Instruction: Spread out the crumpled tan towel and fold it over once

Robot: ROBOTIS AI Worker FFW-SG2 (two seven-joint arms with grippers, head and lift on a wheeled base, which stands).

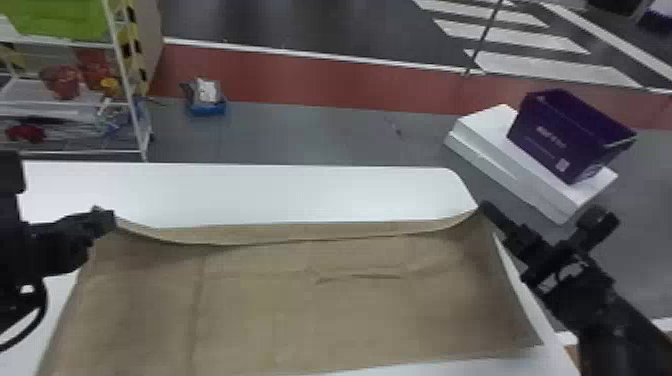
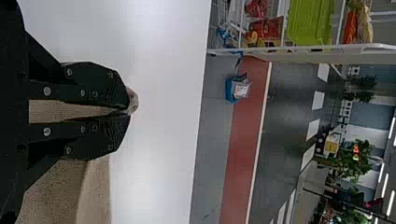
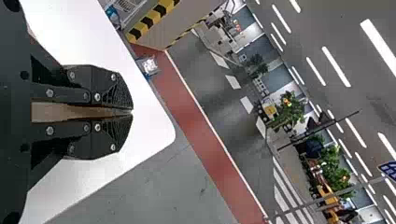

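Note:
In the head view my left gripper (image 1: 106,220) holds the far left corner of the tan towel (image 1: 300,300), and my right gripper (image 1: 484,207) has the far right corner. The towel lies broadly spread, its far edge raised and sagging between the two grippers, with a few creases across the middle. In the left wrist view the left gripper (image 2: 128,112) is shut on the towel (image 2: 95,186), a bit of cloth poking past the tips. The right gripper (image 3: 131,112) is shut in the right wrist view, towel cloth (image 3: 70,112) showing between its fingers.
The white table (image 1: 300,192) extends beyond the towel's far edge. On the floor at the right, a purple crate (image 1: 565,135) rests on white boxes (image 1: 530,187). A wire shelf (image 1: 120,50) stands behind the table at the left, near a small blue box (image 1: 207,106).

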